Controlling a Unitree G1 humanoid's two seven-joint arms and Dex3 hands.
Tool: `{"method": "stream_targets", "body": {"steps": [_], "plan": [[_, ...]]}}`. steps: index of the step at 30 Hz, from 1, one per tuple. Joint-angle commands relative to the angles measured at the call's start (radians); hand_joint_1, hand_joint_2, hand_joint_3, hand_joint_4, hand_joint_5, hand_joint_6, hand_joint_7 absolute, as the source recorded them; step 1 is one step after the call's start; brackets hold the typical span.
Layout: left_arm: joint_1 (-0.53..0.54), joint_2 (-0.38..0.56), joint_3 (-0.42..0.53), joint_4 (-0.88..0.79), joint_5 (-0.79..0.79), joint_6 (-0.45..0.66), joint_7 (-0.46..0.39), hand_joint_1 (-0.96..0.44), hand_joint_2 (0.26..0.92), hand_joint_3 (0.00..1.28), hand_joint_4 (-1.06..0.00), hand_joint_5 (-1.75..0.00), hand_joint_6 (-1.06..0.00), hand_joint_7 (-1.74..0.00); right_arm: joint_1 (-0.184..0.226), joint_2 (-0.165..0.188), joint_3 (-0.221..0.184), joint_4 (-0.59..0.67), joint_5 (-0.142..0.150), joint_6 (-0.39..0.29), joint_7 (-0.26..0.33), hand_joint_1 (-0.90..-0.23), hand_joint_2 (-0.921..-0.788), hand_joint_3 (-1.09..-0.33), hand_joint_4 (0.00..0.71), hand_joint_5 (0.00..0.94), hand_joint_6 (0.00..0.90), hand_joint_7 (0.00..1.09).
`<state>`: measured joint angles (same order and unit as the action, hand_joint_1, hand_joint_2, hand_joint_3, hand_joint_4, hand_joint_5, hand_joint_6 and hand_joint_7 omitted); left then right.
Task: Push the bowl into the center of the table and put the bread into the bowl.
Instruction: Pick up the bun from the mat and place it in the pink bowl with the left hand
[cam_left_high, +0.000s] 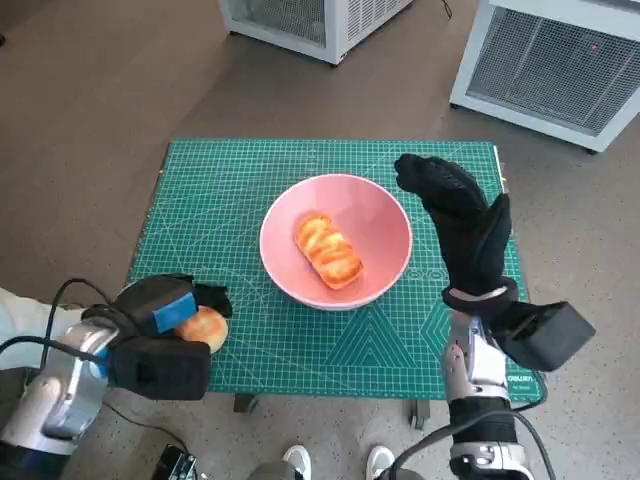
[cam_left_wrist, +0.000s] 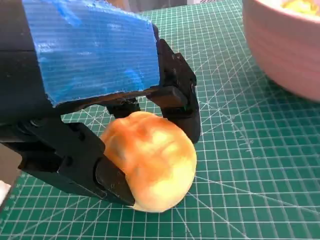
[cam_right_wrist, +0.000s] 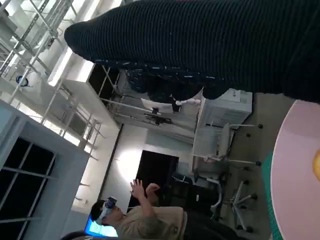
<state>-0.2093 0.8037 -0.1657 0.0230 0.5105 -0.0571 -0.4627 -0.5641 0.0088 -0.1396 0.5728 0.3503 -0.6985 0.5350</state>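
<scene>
A pink bowl (cam_left_high: 380, 228) sits near the middle of the green cutting mat (cam_left_high: 250, 170), with a glazed bread roll (cam_left_high: 327, 250) lying inside it. A second, round bread bun (cam_left_high: 208, 327) rests on the mat at the front left corner. My left hand (cam_left_high: 165, 325) has its black fingers (cam_left_wrist: 177, 100) around this bun (cam_left_wrist: 152, 162), touching it on both sides. My right hand (cam_left_high: 462, 220) is raised beside the bowl's right rim, fingers apart, holding nothing. The bowl's rim (cam_right_wrist: 292, 170) shows in the right wrist view.
White cabinets (cam_left_high: 545, 60) stand on the floor beyond the table. Someone's shoes (cam_left_high: 335, 460) show under the front edge. A person (cam_right_wrist: 140, 217) with raised hands appears in the right wrist view. The mat's front middle (cam_left_high: 340, 345) is bare.
</scene>
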Motion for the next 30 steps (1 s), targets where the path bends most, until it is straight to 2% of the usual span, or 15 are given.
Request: {"method": "stream_targets", "body": {"steps": [1,9,16,25,30], "plan": [[-0.016,0.017,0.062,-0.051,-0.045,0.008,-0.022,0.00,0.920,0.03,-0.77,-1.08,-0.64,-1.16,0.018,0.002,-0.003,0.015,0.008,0.019,0.003,-0.740,-0.921,-0.781,0.264,0.003,0.027,0.61],[-0.087,0.026,0.160,-0.175,-0.099,0.093,-0.072,0.00,0.920,0.04,-0.75,-1.10,-0.62,-1.17,0.013,0.000,-0.006,0.016,0.016,0.024,0.011,-0.740,-0.921,-0.782,0.263,0.002,0.025,0.61],[-0.213,0.003,0.217,-0.256,-0.136,0.160,-0.061,0.00,0.915,0.04,-0.77,-1.07,-0.63,-1.18,0.008,0.002,-0.010,0.026,0.021,0.024,0.019,-0.741,-0.921,-0.781,0.268,0.004,0.027,0.61],[-0.366,-0.059,0.179,-0.302,-0.119,0.209,-0.031,0.00,0.907,0.02,-0.81,-1.00,-0.67,-1.15,0.009,0.003,-0.013,0.024,0.023,0.023,0.025,-0.740,-0.921,-0.779,0.269,0.004,0.026,0.61],[-0.449,-0.120,0.111,-0.313,-0.100,0.224,-0.031,0.00,0.904,0.01,-0.83,-0.99,-0.67,-1.14,0.013,0.002,-0.016,0.018,0.028,0.025,0.030,-0.737,-0.921,-0.780,0.268,0.004,0.025,0.61]]}}
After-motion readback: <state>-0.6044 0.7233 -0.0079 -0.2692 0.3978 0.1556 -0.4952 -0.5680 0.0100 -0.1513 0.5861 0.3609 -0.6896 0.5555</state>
